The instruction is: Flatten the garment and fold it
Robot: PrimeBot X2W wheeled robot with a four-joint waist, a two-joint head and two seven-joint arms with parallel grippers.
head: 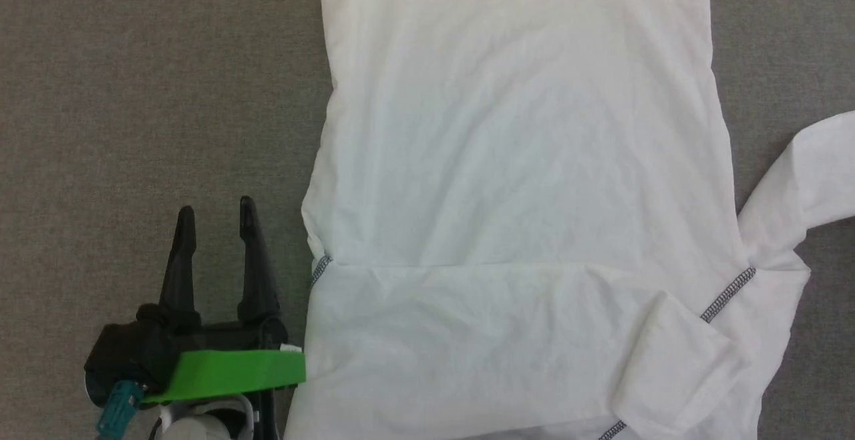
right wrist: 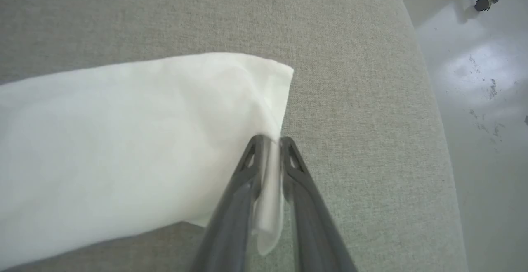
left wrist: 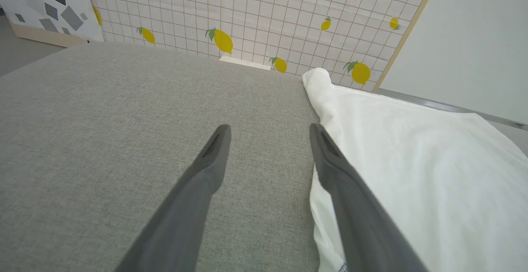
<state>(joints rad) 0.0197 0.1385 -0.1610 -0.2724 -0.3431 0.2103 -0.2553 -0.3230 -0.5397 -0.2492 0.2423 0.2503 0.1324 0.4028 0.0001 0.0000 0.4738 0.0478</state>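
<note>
The garment (head: 521, 179), a white thin shirt with dark stitched seams, lies spread over the grey surface, one sleeve folded across its near part and the other trailing off to the right. My left gripper (head: 215, 211) stands open just left of the garment's edge, holding nothing; in the left wrist view the left gripper (left wrist: 268, 133) has one fingertip beside the white cloth (left wrist: 412, 169). In the right wrist view my right gripper (right wrist: 270, 142) is shut on the end of a white sleeve (right wrist: 136, 140), cloth pinched between its fingers.
The grey padded surface (head: 147, 93) runs wide to the left of the garment. Its rounded edge (right wrist: 433, 111) drops to a pale floor on the right of the right wrist view. A lemon-patterned tiled wall (left wrist: 255, 12) stands beyond the far edge.
</note>
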